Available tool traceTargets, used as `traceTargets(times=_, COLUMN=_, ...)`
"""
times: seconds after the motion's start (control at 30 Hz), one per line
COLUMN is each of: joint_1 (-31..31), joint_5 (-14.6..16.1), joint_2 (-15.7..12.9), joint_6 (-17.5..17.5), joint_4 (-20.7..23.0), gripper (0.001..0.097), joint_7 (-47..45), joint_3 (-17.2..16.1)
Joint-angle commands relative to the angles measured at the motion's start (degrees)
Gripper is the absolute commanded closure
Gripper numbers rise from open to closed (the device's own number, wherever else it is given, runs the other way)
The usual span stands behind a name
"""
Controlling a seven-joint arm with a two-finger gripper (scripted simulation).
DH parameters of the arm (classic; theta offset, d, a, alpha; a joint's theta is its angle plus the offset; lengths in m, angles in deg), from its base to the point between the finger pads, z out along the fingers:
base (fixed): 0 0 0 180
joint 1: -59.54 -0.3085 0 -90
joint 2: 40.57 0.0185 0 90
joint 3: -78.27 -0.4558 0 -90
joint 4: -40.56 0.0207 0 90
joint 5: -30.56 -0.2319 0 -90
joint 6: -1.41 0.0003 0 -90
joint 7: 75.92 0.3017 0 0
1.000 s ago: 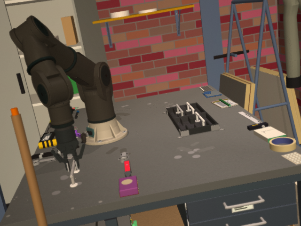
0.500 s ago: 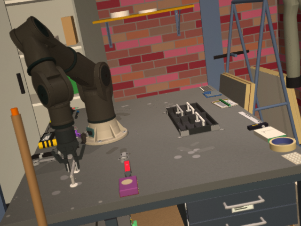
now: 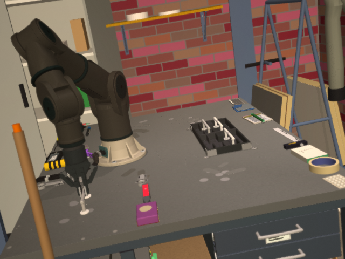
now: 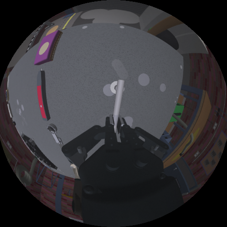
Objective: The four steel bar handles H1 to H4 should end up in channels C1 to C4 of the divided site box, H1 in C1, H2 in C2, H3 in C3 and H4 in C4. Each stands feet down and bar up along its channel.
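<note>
At the near left of the bench a steel bar handle (image 3: 83, 201) stands feet down on the surface. I hold its bar in my closed gripper (image 3: 81, 191), near the end farther from the bench edge. The wrist camera shows the bar (image 4: 118, 100) running away from my fingers (image 4: 116, 127) to its far foot. The divided site box (image 3: 221, 135) sits far to the right, past the bench's middle. Three handles (image 3: 217, 126) stand in its channels, bars up.
The arm's base (image 3: 121, 150) stands behind the gripper. A purple block (image 3: 147, 213) and a red-and-black tool (image 3: 145, 191) lie to the right of the held handle. A brown pole (image 3: 30, 189) rises at the near left edge. Tape (image 3: 323, 165) and small items line the right side.
</note>
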Motion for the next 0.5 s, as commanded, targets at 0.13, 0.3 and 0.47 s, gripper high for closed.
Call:
traceTargets(times=0.13, joint_1=0.0, joint_5=0.0, joint_2=0.0, joint_6=0.0, joint_4=0.0, gripper=0.0901, joint_7=0.0, joint_3=0.0)
traceTargets(times=0.3, joint_1=0.0, joint_5=0.0, joint_2=0.0, joint_6=0.0, joint_4=0.0, gripper=0.0901, joint_7=0.0, joint_3=-0.1)
traceTargets(times=0.47, joint_1=0.1, joint_5=-0.3, joint_2=0.3, joint_6=-0.4, joint_4=0.1, gripper=0.0901, joint_7=-0.3, joint_3=-0.3)
